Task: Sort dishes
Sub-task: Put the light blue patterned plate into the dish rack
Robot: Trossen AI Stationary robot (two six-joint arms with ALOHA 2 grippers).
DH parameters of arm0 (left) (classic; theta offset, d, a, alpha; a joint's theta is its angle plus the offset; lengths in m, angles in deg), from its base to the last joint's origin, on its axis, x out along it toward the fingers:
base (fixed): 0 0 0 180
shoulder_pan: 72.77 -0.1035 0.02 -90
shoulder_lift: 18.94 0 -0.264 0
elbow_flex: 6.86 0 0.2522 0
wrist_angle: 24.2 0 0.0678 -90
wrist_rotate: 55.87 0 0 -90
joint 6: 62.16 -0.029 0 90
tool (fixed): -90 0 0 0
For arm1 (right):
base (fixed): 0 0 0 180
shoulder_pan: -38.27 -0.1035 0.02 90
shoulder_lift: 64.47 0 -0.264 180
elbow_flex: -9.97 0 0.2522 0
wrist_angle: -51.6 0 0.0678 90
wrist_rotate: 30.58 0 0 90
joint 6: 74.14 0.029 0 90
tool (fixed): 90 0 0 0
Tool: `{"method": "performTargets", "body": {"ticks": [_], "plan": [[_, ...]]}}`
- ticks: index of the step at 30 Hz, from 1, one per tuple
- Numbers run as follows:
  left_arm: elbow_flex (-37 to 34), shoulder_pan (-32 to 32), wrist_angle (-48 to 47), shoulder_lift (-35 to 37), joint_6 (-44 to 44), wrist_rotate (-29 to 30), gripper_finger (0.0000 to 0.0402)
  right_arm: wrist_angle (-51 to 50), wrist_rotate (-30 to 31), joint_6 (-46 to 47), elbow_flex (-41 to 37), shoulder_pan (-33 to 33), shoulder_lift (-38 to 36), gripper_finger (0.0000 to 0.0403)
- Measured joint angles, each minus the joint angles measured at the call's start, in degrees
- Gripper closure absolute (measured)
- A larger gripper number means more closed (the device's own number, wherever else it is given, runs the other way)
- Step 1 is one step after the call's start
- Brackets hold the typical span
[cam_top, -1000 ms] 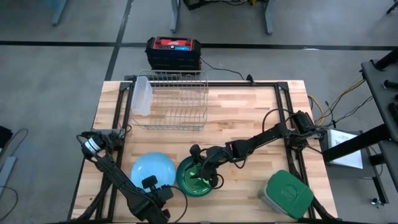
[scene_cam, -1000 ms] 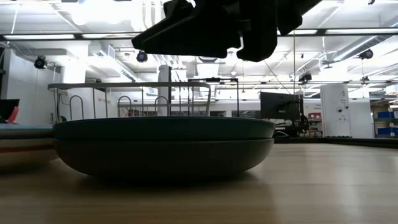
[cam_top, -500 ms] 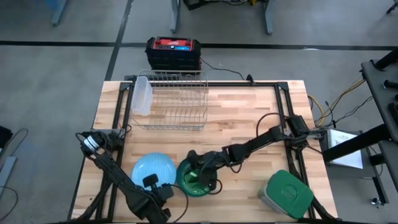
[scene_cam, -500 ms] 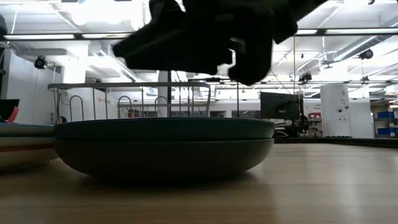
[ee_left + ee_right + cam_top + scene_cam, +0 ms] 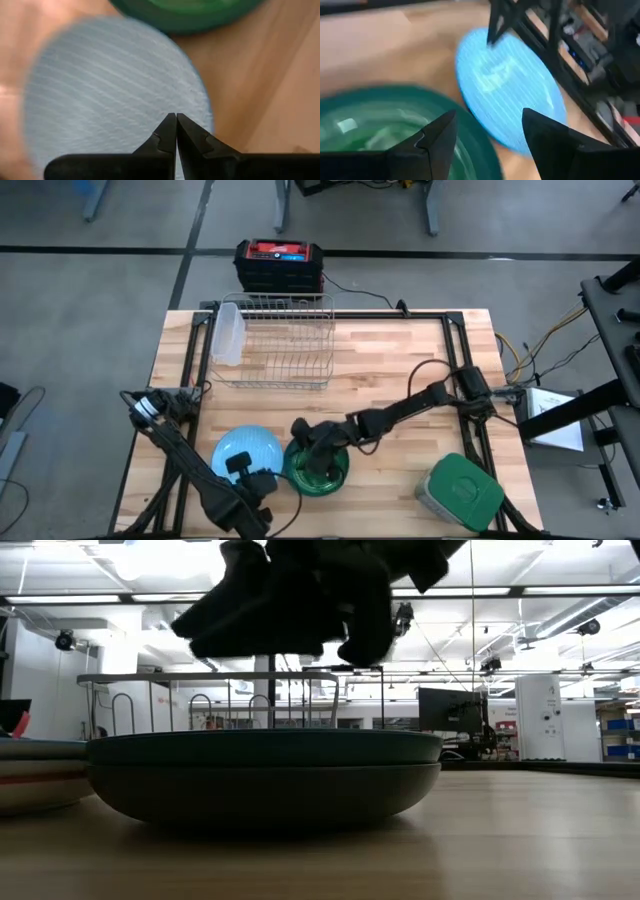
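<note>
Dark green dish (image 5: 318, 468) at the desk's (image 5: 400, 370) near edge, light blue plate (image 5: 245, 452) just beside it, right end effector (image 5: 312, 452) fingers apart above the green dish, left end effector (image 5: 176, 131) fingers together over the blue plate.

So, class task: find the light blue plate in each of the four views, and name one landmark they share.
High view: light blue plate, near the front edge, left of centre.
Low view: far left edge, partly cut off.
Left wrist view: fills the middle.
Right wrist view: centre.
Shared landmark: the dark green dish right beside it.
</note>
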Motion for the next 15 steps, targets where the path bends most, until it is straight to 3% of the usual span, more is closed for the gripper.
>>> {"method": "performTargets", "body": {"ticks": [3, 7, 12, 15], "plan": [[5.73, 0.31, -7.75, 0.03, 0.0, 6.57, 0.0401, -0.93, -0.42, 0.52, -0.67, 2.15, -2.32, 0.0209], [12.96, 0.91, -16.75, 0.21, 1.21, 12.98, 0.0401, 1.37, -7.05, 4.78, -2.58, 4.87, -3.43, 0.0262], [15.95, 1.68, -16.55, 1.74, -0.44, 21.17, 0.0401, 3.04, -8.19, 7.71, -3.13, 6.36, -4.11, 0.038], [15.76, 1.78, -16.61, 2.56, -0.56, 22.72, 0.0401, 2.61, -8.19, 9.82, -3.17, 6.37, -4.07, 0.0394]]}}
